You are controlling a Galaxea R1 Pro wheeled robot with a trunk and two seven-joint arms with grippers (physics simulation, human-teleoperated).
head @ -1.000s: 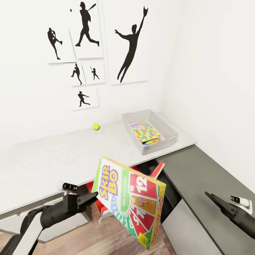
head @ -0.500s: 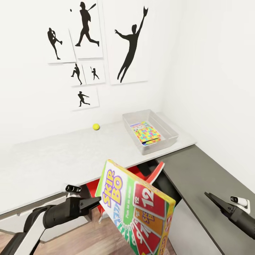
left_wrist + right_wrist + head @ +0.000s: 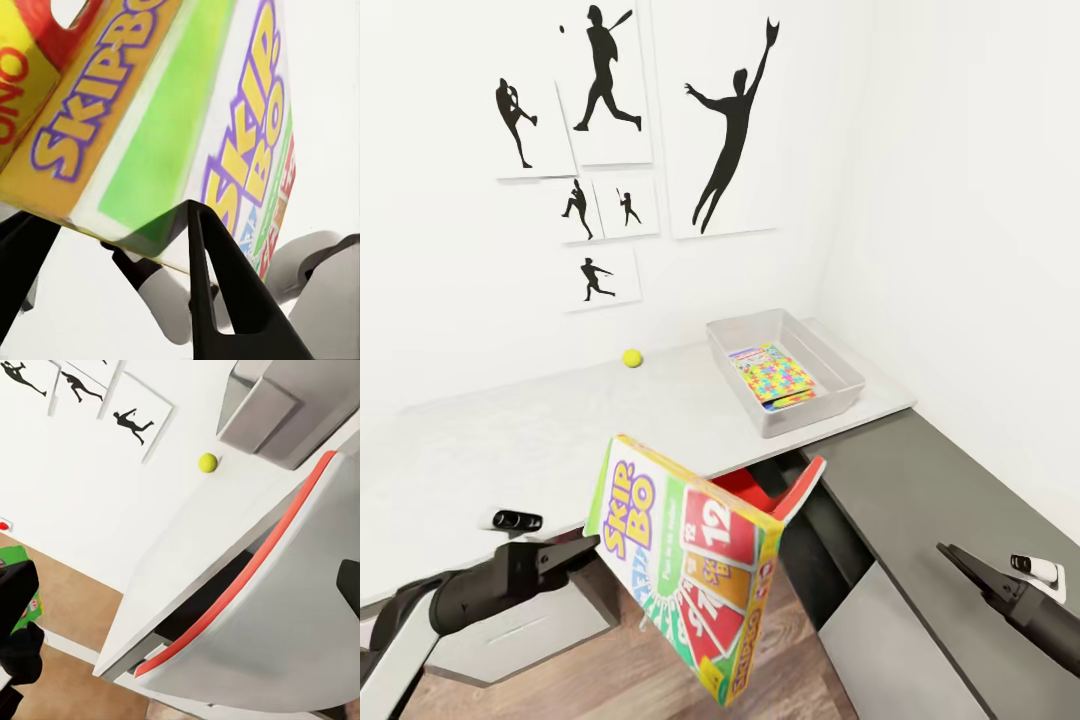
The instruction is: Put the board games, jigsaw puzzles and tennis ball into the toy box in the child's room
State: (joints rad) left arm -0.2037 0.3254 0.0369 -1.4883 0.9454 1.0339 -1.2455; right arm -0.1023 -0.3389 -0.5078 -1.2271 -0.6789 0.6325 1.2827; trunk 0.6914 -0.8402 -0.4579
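Note:
My left gripper (image 3: 592,545) is shut on the edge of a yellow-red-green Skip-Bo board game (image 3: 685,565), which hangs tilted in the air in front of the table (image 3: 510,440). In the left wrist view the board game (image 3: 172,127) sits between the black fingers (image 3: 225,300). The grey toy box (image 3: 840,365) stands at the table's far right, with a multicoloured jigsaw puzzle (image 3: 772,375) lying inside. The tennis ball (image 3: 631,358) rests by the wall, left of the toy box, and the tennis ball (image 3: 208,462) also shows in the right wrist view. My right gripper (image 3: 960,562) hovers open over the dark counter.
A lower dark-grey counter (image 3: 930,480) joins the table at the right corner. A red and grey chair (image 3: 792,488) is tucked under the table behind the held box. A drawer unit (image 3: 520,630) stands below my left arm. Black sports silhouettes (image 3: 730,120) hang on the white wall.
My left gripper has swung to the left and slightly up, carrying the Skip-Bo box with it. The right arm has stayed put.

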